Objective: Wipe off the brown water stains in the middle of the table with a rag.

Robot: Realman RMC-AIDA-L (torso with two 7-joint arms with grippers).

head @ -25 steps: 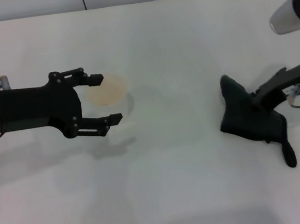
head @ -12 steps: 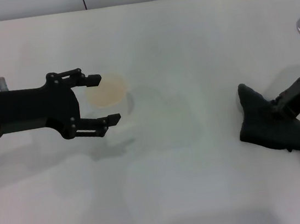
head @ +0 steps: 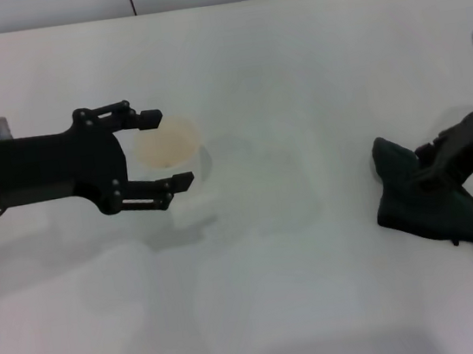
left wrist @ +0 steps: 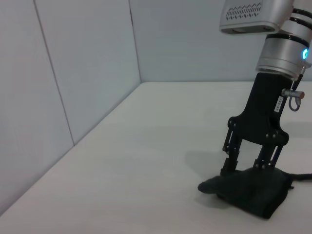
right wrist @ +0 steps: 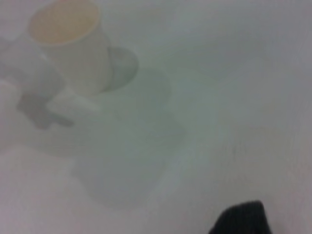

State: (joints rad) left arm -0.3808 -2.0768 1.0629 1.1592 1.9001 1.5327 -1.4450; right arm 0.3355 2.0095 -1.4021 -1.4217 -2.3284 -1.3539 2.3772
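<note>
The right gripper is seen at the right edge of the table, reaching in from the right side. Its fingers are lowered onto the rag and pressed into the top of the cloth; in the left wrist view both fingers are seen planted in the bunched fabric, partly open and opening. The rag lies bunched up on the tabletop beneath the gripper, dark and lumpy, with a narrow tail trailing off toward the near right corner.

The left gripper is held well above the left half of the table, with its fingers spread wide apart and nothing between them. Just beyond its fingertips, an opaque white cup with a beige-tinted round mouth is standing upright; whether the fingers touch it cannot be told. In the right wrist view the cup is seen upright with its shadow beside it.

No separate brown stain can be made out on the white surface. The cup and the rag are well apart.
</note>
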